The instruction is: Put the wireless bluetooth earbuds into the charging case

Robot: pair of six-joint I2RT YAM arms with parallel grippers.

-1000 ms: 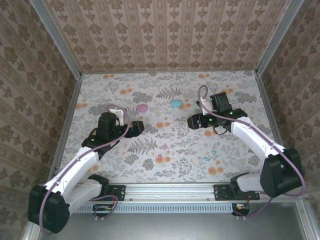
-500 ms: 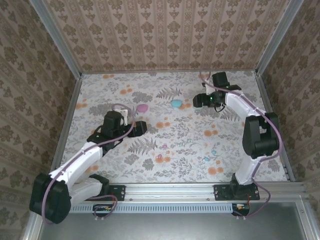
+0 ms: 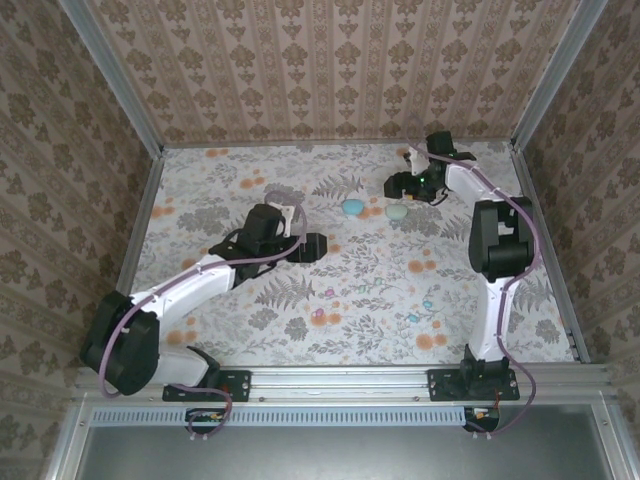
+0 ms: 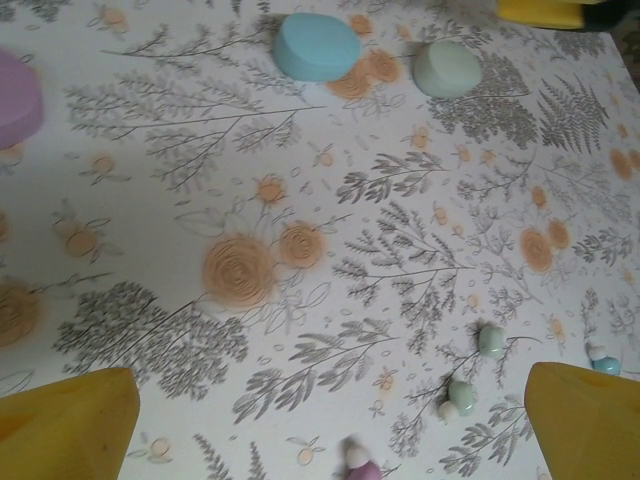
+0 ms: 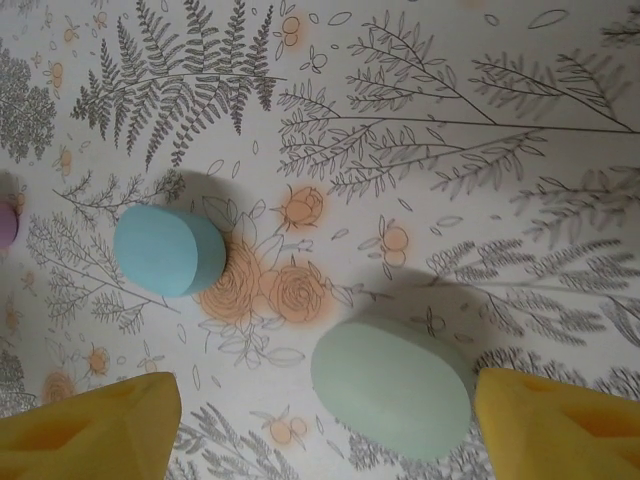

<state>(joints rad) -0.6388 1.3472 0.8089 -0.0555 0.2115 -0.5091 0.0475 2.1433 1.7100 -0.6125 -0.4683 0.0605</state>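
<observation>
Purple case [image 4: 15, 100] cropped left; pink earbud [image 4: 358, 466] blurred, cropped.

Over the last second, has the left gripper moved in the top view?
Yes. The left gripper has shifted to the right and slightly farther from the arm bases. It ends closer to the cyan charging case, which has stayed where it was.

I read no lettering, brand, number or sign; the blue case [image 5: 168, 250], the green case [image 5: 392, 388] and the flowered cloth [image 4: 180, 170] are unmarked
</observation>
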